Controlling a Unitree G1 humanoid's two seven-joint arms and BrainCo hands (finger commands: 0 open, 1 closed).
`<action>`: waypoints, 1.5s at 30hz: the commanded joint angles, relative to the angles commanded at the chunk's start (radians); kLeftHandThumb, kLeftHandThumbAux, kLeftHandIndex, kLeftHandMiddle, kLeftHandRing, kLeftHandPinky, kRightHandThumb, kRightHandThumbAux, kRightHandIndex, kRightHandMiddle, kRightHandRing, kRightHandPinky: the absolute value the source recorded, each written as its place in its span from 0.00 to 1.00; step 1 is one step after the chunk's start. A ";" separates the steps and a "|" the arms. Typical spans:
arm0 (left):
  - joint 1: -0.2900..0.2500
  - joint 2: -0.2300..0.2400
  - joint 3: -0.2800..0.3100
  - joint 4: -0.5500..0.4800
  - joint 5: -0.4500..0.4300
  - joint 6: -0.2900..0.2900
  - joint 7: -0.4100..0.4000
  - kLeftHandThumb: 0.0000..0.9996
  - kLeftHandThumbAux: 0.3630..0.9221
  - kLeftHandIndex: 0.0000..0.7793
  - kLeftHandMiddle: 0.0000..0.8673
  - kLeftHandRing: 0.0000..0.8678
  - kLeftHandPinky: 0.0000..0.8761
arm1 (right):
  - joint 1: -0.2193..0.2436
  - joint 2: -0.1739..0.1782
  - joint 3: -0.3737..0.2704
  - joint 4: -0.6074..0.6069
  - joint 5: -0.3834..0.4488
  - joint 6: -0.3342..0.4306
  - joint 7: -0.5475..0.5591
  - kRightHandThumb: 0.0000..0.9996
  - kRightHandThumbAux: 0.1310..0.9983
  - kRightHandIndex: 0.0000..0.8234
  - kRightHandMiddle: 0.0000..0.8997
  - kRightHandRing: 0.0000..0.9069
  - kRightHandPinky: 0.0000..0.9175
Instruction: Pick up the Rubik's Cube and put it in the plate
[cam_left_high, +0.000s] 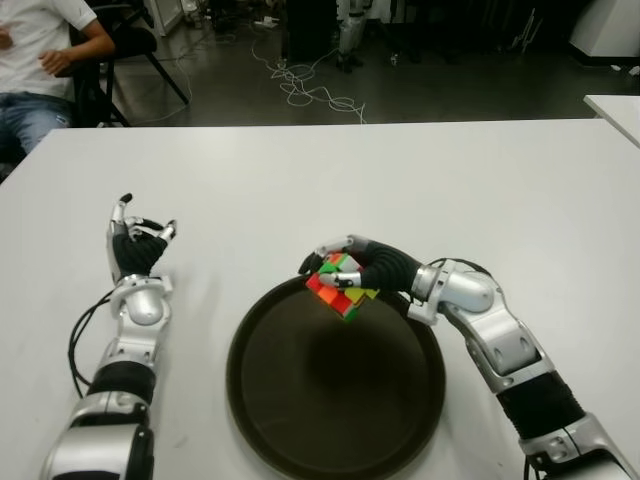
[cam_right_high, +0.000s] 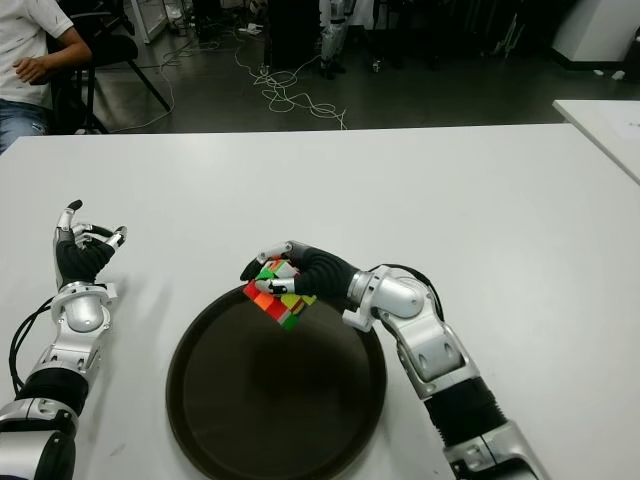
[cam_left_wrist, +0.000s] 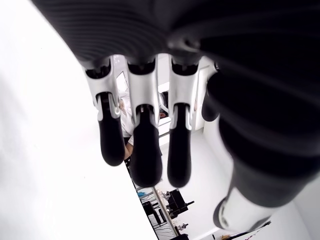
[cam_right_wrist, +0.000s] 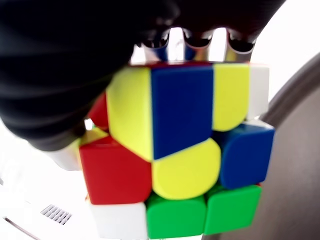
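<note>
My right hand (cam_left_high: 345, 268) is shut on the Rubik's Cube (cam_left_high: 338, 287), holding it tilted just above the far rim of the dark round plate (cam_left_high: 300, 400). In the right wrist view the cube (cam_right_wrist: 180, 150) fills the frame, showing yellow, blue, red, green and white squares, with my fingers (cam_right_wrist: 200, 40) wrapped over its far side. The plate lies on the white table (cam_left_high: 330, 180) in front of me. My left hand (cam_left_high: 138, 245) shows to the left of the plate, fingers relaxed and holding nothing.
A person in a white shirt (cam_left_high: 40, 40) sits on a chair beyond the table's far left corner. Cables (cam_left_high: 310, 90) lie on the dark floor behind the table. Another white table's corner (cam_left_high: 615, 105) shows at the right.
</note>
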 joint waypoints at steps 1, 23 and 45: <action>0.000 0.000 0.000 0.000 0.000 0.000 0.000 0.34 0.79 0.15 0.65 0.75 0.77 | -0.001 0.000 0.000 0.001 0.001 0.000 0.002 0.68 0.69 0.53 0.87 0.87 0.83; 0.000 0.000 -0.002 -0.002 0.005 0.005 0.009 0.34 0.77 0.16 0.61 0.72 0.74 | -0.007 0.004 0.007 0.040 -0.015 0.027 0.014 0.68 0.69 0.53 0.85 0.86 0.82; 0.005 0.003 -0.004 -0.013 0.010 0.010 0.010 0.26 0.80 0.16 0.61 0.74 0.74 | 0.012 0.000 0.029 0.039 -0.093 -0.001 -0.036 0.68 0.69 0.53 0.86 0.87 0.83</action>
